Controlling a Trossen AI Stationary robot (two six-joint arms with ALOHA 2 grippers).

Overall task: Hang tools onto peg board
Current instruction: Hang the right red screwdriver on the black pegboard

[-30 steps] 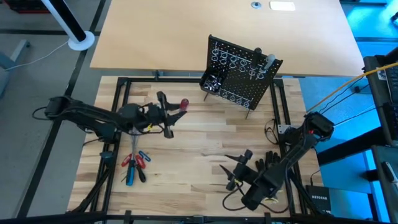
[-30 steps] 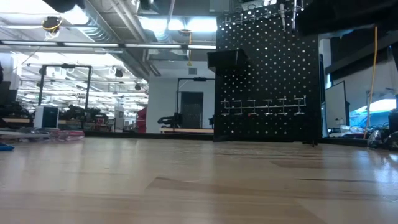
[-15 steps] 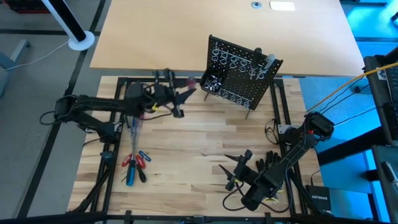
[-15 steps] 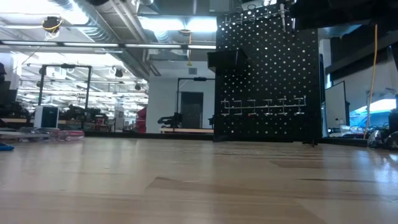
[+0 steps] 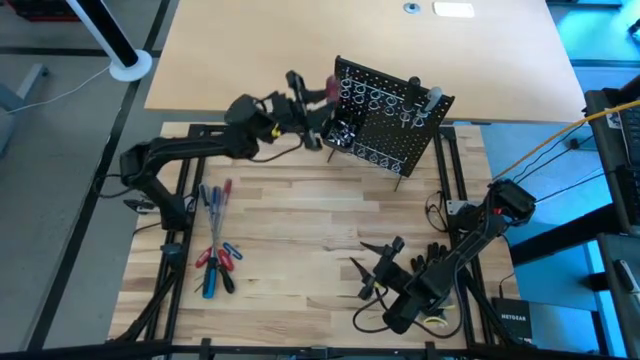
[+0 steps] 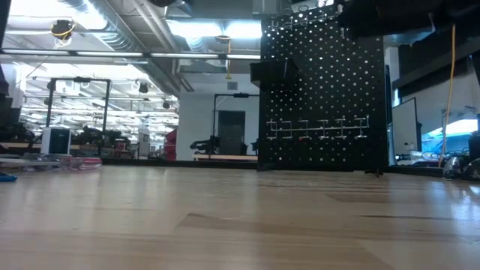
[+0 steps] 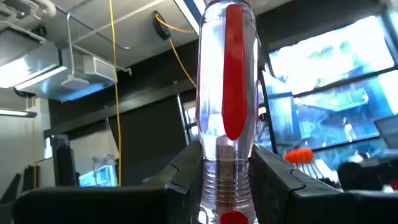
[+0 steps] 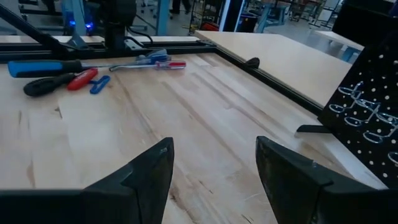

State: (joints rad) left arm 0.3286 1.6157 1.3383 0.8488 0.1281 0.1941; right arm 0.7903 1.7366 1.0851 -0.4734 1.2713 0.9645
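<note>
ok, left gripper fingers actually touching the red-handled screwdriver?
Touching. In the left wrist view the left gripper has both fingers pressed against the clear, red-striped handle of the screwdriver, no gap either side.

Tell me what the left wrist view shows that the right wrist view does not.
Only the left wrist view shows the left gripper, jaws shut on a clear screwdriver with a red stripe. Only the right wrist view shows the open right gripper above the table, the loose tools lying there, and the peg board. Both views share only background room.
</note>
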